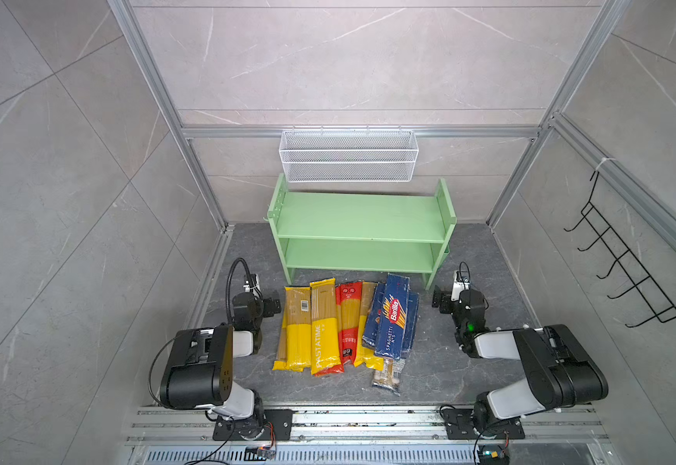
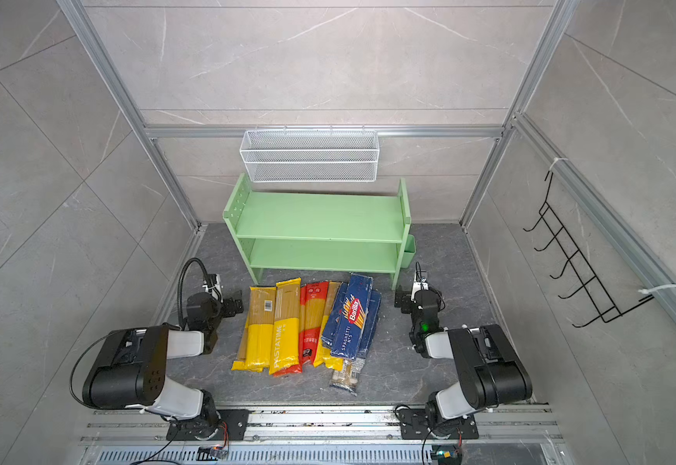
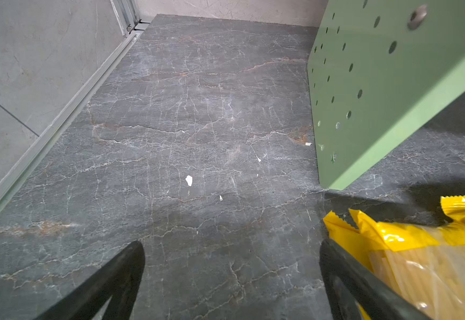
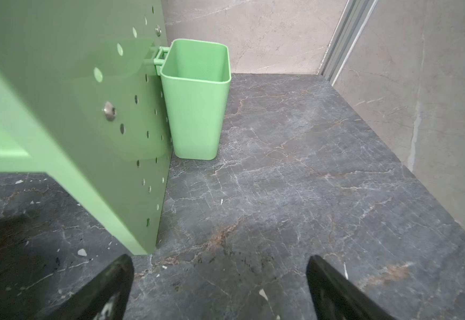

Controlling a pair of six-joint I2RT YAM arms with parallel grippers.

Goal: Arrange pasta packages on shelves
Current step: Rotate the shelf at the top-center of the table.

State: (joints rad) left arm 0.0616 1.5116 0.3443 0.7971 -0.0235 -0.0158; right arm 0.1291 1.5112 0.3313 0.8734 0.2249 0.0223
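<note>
Pasta packages [image 1: 344, 322], long yellow, red and dark blue bags, lie overlapped on dark marbled floor [image 1: 449, 362] at 6 o'clock of light green two-tier shelves [image 1: 360, 217]. Both boards are bare, so placement is judged not started. Left gripper [image 3: 231, 246] and right gripper [image 4: 219, 259], at 9 and 3 o'clock of the pile: jaws wide, empty. Overlap hides the exact pack count.

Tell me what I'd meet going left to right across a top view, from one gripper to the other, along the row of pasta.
In order: left gripper, yellow barcode bag, yellow PASTATIME bag, red bag, dark blue Barilla pack, right gripper.
</note>
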